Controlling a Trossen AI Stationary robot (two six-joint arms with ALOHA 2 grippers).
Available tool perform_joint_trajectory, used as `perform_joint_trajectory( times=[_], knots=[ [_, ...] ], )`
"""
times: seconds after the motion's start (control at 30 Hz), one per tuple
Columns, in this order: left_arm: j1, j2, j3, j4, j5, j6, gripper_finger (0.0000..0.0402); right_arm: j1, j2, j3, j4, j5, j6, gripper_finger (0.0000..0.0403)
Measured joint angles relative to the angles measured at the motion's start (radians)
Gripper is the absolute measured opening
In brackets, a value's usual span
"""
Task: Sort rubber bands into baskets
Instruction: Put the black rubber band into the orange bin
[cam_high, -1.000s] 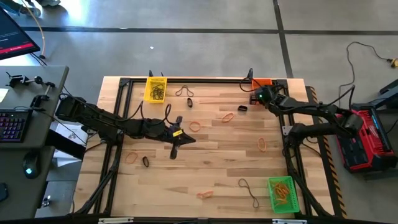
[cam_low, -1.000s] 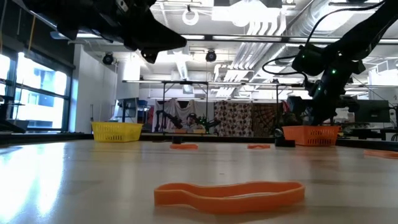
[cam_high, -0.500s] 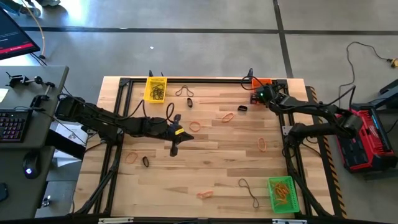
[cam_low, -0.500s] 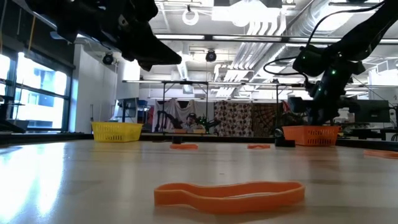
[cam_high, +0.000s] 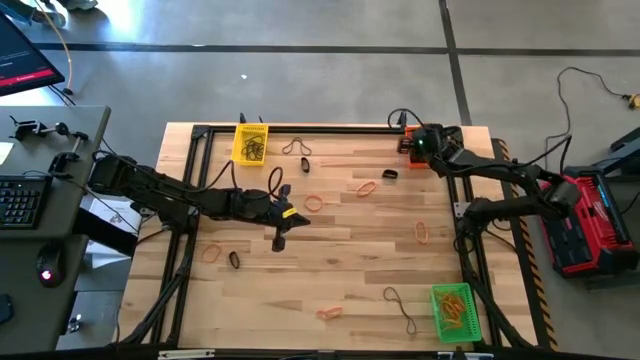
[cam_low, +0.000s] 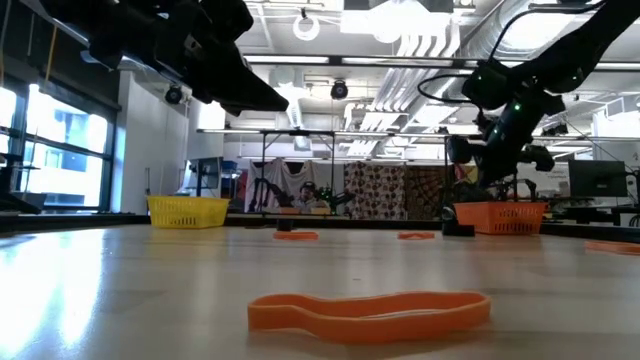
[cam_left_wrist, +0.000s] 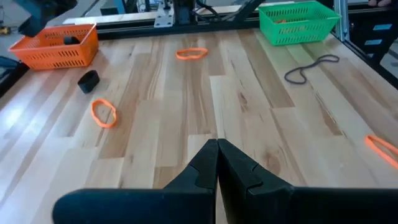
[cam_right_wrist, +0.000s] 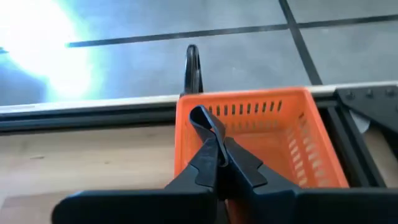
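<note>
Two dark fingers of the right gripper (cam_right_wrist: 210, 148) are pressed together, and a small black band (cam_right_wrist: 202, 121) is pinched at their tips, its loop standing up past them. Just beyond and below lies the orange basket (cam_right_wrist: 280, 149), in the far right corner of the table. The drop looks like the step in hand. The tips seem to sit over the basket's near wall, not its middle, so a short reach forward before opening would be safer. A floppy loop may cling to a pad, so the jaws should open wide and pause before the arm pulls away.

Nearest on the table (cam_high: 350, 260), an orange band (cam_low: 370, 308) lies flat by the front edge. The green basket (cam_high: 455, 288) stands in the near right corner with tan bands inside, and one black band lies near it. At mid-table the left gripper (cam_left_wrist: 217, 149) hovers above the planks, closed and empty. More orange and black bands lie scattered beyond it. The yellow basket (cam_high: 250, 127) stands at the far edge, with dark bands in it.

Past the table is grey floor, with a red and black case (cam_high: 585, 225) to the right and a keyboard (cam_high: 20, 203) to the left. The low view shows ceiling ducts and patterned cloths hanging far back.
</note>
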Motion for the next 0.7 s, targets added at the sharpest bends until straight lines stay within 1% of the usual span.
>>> perform_joint_trajectory(
  times=[0.1, 0.23, 0.37, 0.57, 0.7],
  knots=[
    [0.002, 0.0, 0.0, 0.001, 0.0, 0.016, 0.0, -0.023, 0.051, 0.038, -0.003, -0.009, -0.034, 0.0002],
    [0.003, 0.0, 0.0, -0.002, 0.0, 0.017, 0.0, -0.043, 0.154, 0.084, -0.04, -0.035, -0.055, 0.0001],
    [0.003, 0.0, 0.0, -0.017, 0.0, 0.018, 0.0, -0.052, 0.236, 0.13, -0.088, -0.049, -0.056, 0.0001],
    [0.003, 0.0, 0.0, -0.03, -0.008, 0.009, 0.0, -0.058, 0.288, 0.155, -0.13, -0.045, -0.055, 0.0001],
    [0.004, 0.0, 0.0, -0.03, -0.021, 0.007, 0.0, -0.066, 0.303, 0.155, -0.15, -0.063, -0.055, 0.0001]
  ],
)
